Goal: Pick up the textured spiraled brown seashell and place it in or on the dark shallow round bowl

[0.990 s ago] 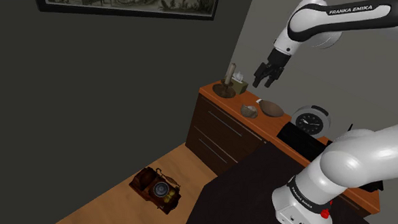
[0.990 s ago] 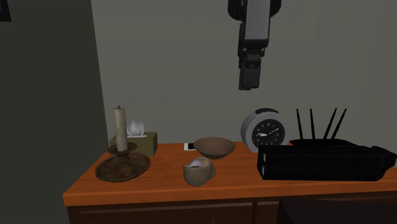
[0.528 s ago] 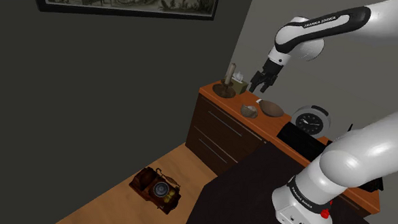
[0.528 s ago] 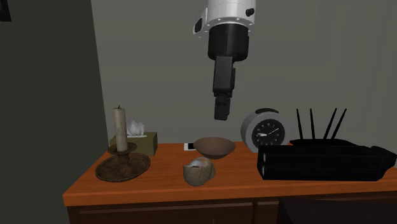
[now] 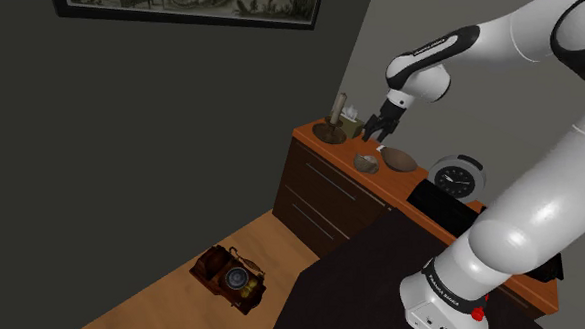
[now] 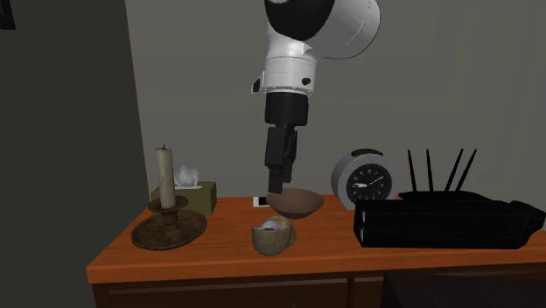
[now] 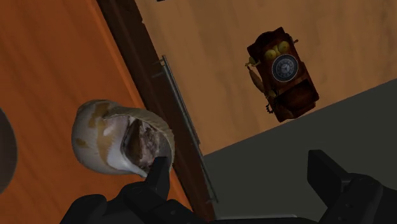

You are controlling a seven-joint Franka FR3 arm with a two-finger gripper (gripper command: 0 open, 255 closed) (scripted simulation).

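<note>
1. We see the gripper (image 6: 276,182) with its fingers (image 7: 157,173) spread apart, clasping nothing.
2. In the second exterior view it hangs over the dresser (image 6: 219,249), at 12 o'clock of the shell (image 6: 273,236), tips near the bowl's (image 6: 295,203) rim.
3. The shell lies on the dresser top, near the bowl, at its 7 o'clock.
4. In the wrist view the shell sits just beside one finger, outside the gap.
5. A candle (image 6: 164,178) stands at the shell's 9 o'clock, a clock (image 6: 365,179) at the bowl's 2 o'clock.

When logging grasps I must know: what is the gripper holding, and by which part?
Nothing: the gripper is open, hovering above the seashell without touching it.
</note>
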